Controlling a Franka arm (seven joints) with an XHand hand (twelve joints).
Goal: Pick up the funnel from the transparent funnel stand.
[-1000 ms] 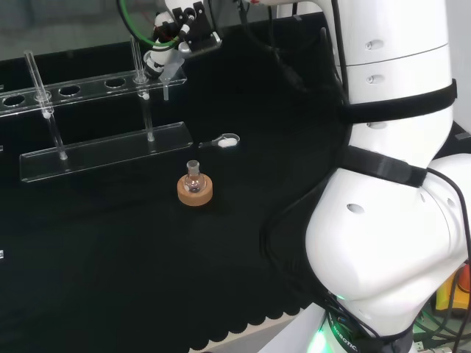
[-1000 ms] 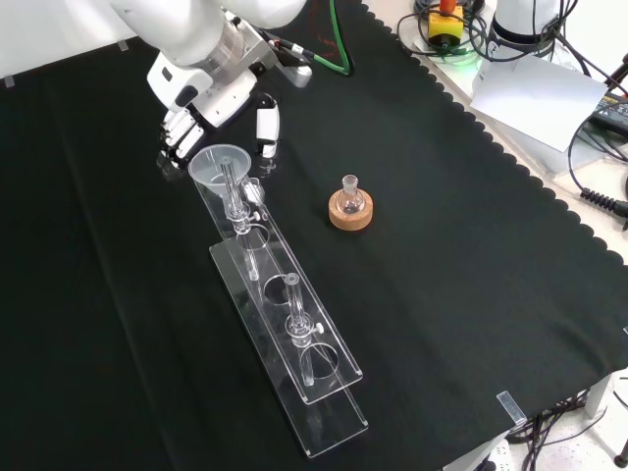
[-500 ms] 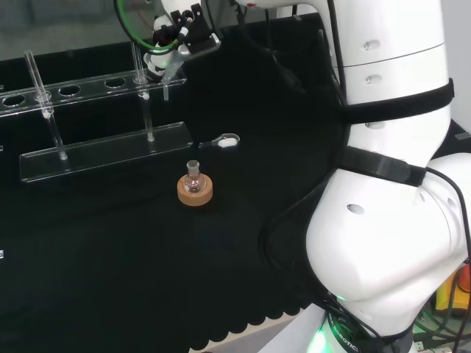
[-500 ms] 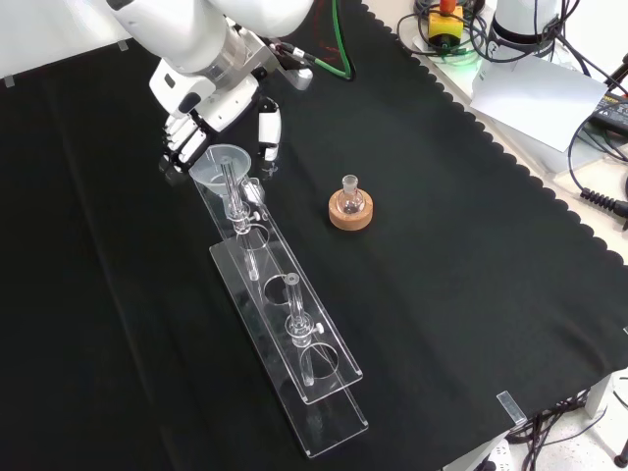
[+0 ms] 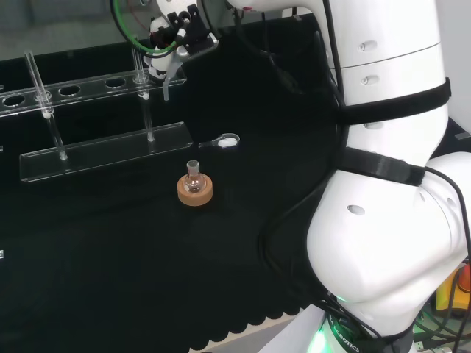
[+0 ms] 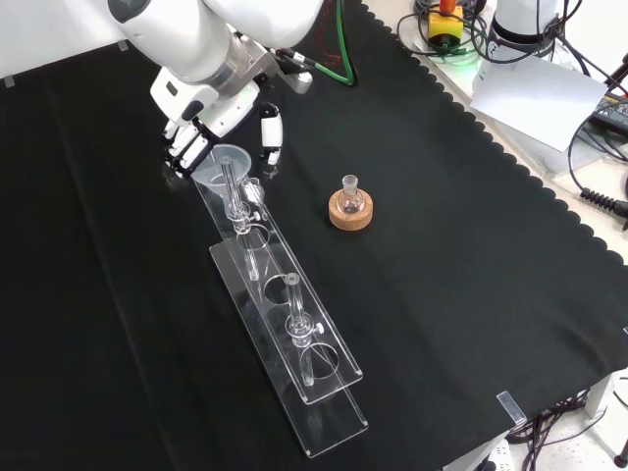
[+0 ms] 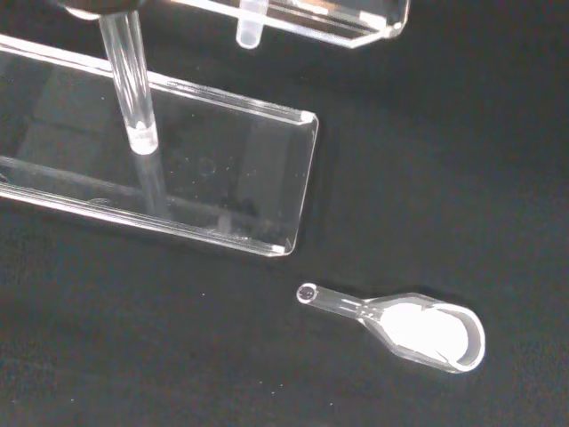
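Observation:
The clear funnel (image 6: 225,159) is at the far end of the transparent stand (image 6: 316,392) in the front view, its wide cone between the fingers (image 6: 189,147) and the thumb (image 6: 268,134) of my hand (image 6: 211,118). The fingers are open round the cone. In the head view the hand (image 5: 175,31) is over the right end of the stand's upper rail (image 5: 73,90), and the funnel's stem (image 5: 165,88) hangs under it. The wrist view shows the stem's tip (image 7: 252,34) near the rail's end, above the stand's base plate (image 7: 213,187).
A small round flask on a cork ring (image 5: 195,188) stands in front of the stand in the head view. A small clear scoop with white powder (image 7: 418,324) lies on the cloth by the base plate's end. The arm's white links (image 5: 390,184) stand at the right.
The hand with the funnel has hardly moved in the head view, and the funnel's stem sits where it was at the rail. The flask and the scoop have not moved.

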